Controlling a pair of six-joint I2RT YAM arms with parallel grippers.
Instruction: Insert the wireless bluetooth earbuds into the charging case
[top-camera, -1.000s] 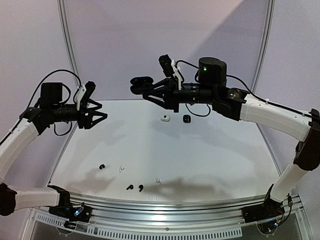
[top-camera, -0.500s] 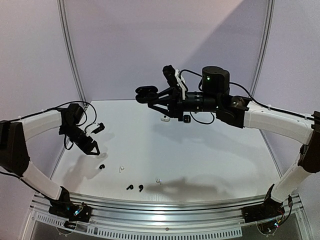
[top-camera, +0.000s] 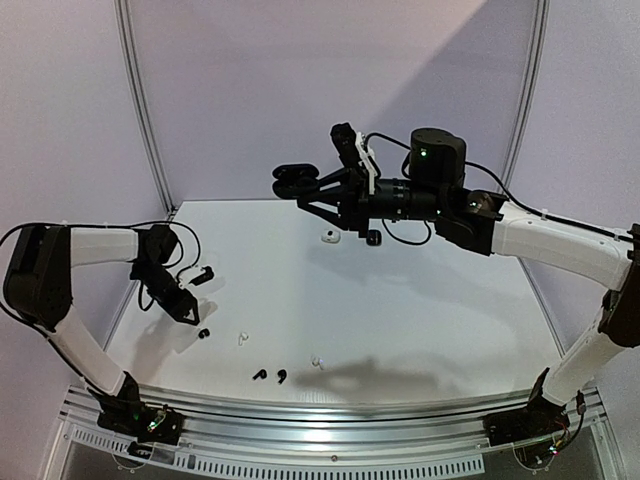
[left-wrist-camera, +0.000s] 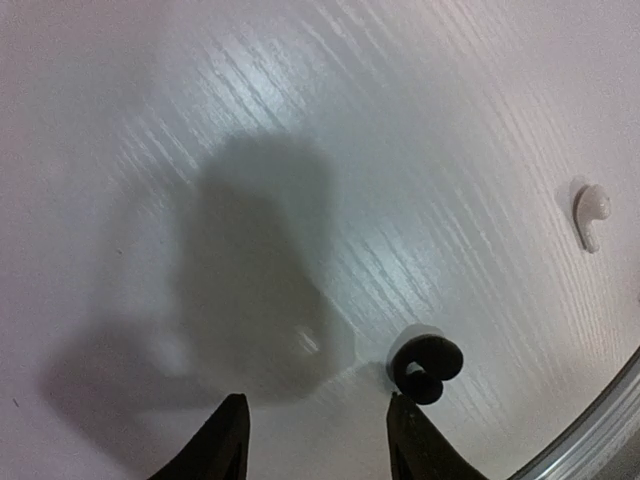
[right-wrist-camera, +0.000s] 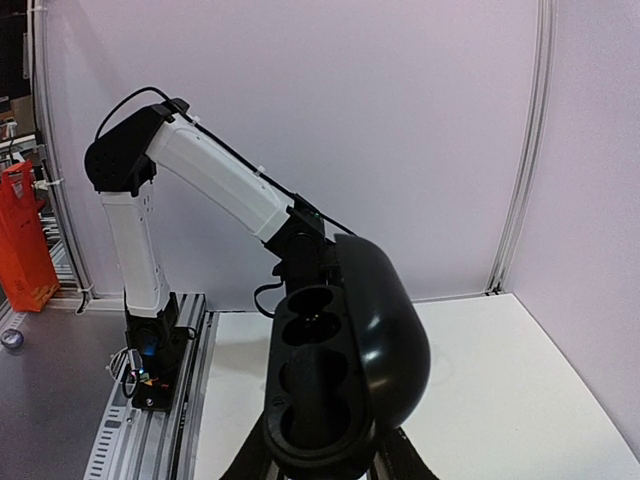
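In the top view my right gripper (top-camera: 312, 190) is raised high over the back of the table, shut on an open black charging case (top-camera: 293, 179). The right wrist view shows that case (right-wrist-camera: 335, 370) with its lid swung open and its sockets dark. My left gripper (top-camera: 190, 312) hangs low over the left side of the table, open with nothing between its fingers. A black earbud (left-wrist-camera: 428, 365) lies just beyond the right fingertip of my left gripper (left-wrist-camera: 320, 445). On the table lie that black earbud (top-camera: 204, 333), a white earbud (top-camera: 241, 338), two black earbuds (top-camera: 260, 375) and another white earbud (top-camera: 316, 361).
A small white case (top-camera: 329, 236) and a small black case (top-camera: 373, 237) sit at the back of the table under the right arm. A metal rail (top-camera: 330, 412) runs along the near edge. A white earbud (left-wrist-camera: 591, 213) lies to the right in the left wrist view.
My left arm has swung down from mid-height to just above the table beside the black earbud, and its jaws have narrowed. The right arm has drifted slightly right with the case.
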